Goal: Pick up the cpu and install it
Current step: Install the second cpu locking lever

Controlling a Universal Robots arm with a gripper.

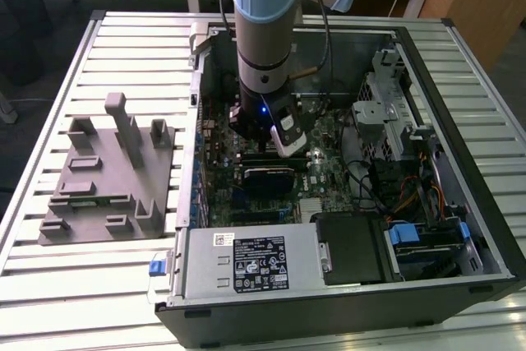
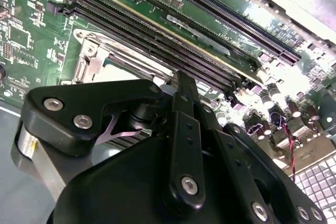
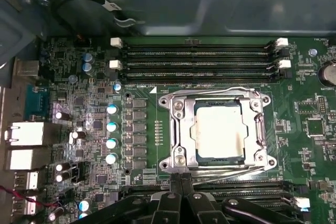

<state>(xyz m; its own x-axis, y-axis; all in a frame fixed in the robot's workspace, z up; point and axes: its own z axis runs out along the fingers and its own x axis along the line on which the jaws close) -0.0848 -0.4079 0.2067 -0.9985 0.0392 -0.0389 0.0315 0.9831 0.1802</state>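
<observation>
One cpu (image 3: pixel 219 130) (socket-seated) beneath gripper (image 3: pixel 181 178)

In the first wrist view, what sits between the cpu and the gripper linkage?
Between the cpu and the gripper lie just the socket's metal frame and its wire lever, in the first wrist view.

You have the cpu (image 3: pixel 219 130) at centre right of the first wrist view, its pale metal top dull and faintly smeared, framed by a bright, polished steel socket bracket (image 3: pixel 178 129). Around it your motherboard (image 3: pixel 304 108) is glossy green laminate. Low in the second wrist view, the gripper (image 2: pixel 181 85) links look like matt black plastic with shiny metal screws. At the exterior view's left, the fixture (image 1: pixel 111 174) is matt grey plastic on a ribbed, satin aluminium table (image 1: pixel 49 121).
</observation>
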